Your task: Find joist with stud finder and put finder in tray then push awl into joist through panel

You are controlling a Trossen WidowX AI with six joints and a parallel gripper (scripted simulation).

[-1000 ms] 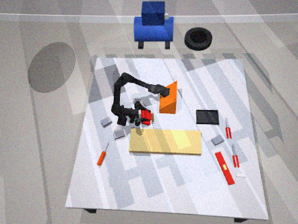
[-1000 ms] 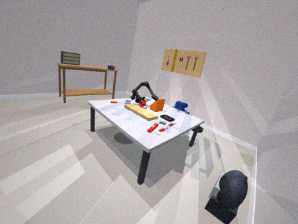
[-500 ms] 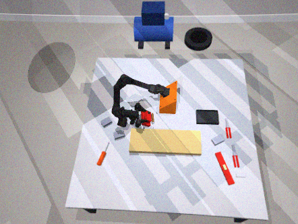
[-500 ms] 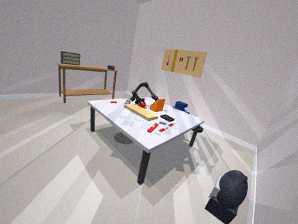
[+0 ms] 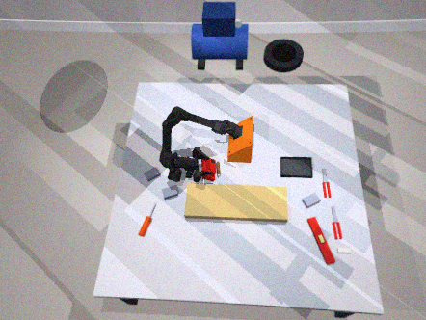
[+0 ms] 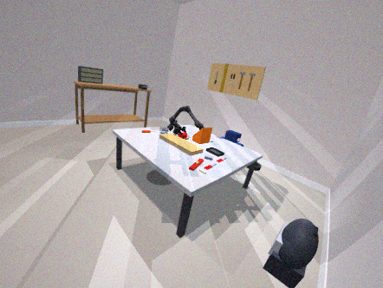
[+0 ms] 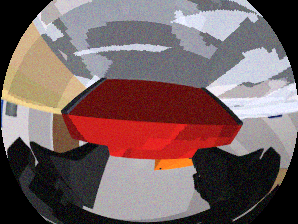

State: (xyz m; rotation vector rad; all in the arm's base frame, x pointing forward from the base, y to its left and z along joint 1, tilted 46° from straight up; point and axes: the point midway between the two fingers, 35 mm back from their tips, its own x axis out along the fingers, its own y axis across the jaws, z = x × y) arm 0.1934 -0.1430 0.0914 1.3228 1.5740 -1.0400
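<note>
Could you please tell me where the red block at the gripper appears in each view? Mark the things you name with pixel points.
Top: the red block point(image 5: 208, 170) point(image 6: 183, 135) point(image 7: 155, 136) is just left of centre.
Exterior: near the centre, small, beyond the pale yellow board point(image 5: 236, 202) point(image 6: 179, 143).
Wrist: across the middle, large.
Shared landmark: the orange block point(image 5: 240, 145) point(image 6: 203, 136) point(image 7: 174, 164), only a sliver of it below the red one in the wrist view.

A red level lay at the near right of the worktop, with a small white block to its right. On the floor beyond the far edge stood a blue tank unit; a black tyre lay to its right.
</note>
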